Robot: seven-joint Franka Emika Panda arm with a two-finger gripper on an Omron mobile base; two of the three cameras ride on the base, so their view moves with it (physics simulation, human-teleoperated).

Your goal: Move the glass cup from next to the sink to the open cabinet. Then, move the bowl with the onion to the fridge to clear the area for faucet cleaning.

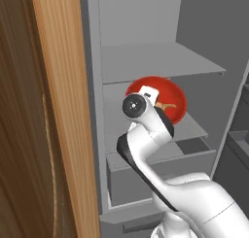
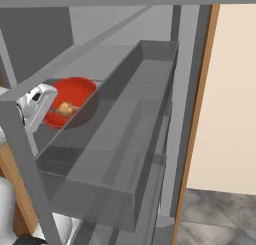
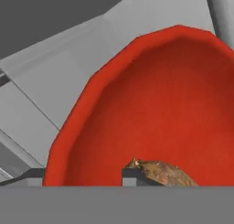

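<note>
Nearest to you, in the hand view, the gripper [image 3: 82,176] straddles the near rim of the bowl [image 3: 151,104]: one finger tip sits outside the red wall at 7 o'clock, the other inside it at 6 o'clock, just beside the onion [image 3: 164,173]. Whether the jaws are gripping the rim or have let it go, you cannot tell from these frames; a gap between tip and wall is not resolvable.

Risk 1, a judgement: if you pull back while the inner tip is against the wall, you drag the bowl toward the shelf edge. If the jaws have hold of the bowl, set it down; then lift clear of the rim first.

Risk 2: the inner tip is close to the onion; a sideways withdrawal could knock it.

Further out, the left base view shows the bowl at the middle shelf of the fridge [image 1: 160,62], at about 1 o'clock from the wrist. It looks tipped there, though the camera angle may account for that. If it is not set down flat, it may rock when released.

Farthest, the wood-panelled door [image 1: 63,110] stands open at 9 o'clock; mind the elbow as you retreat.
</note>
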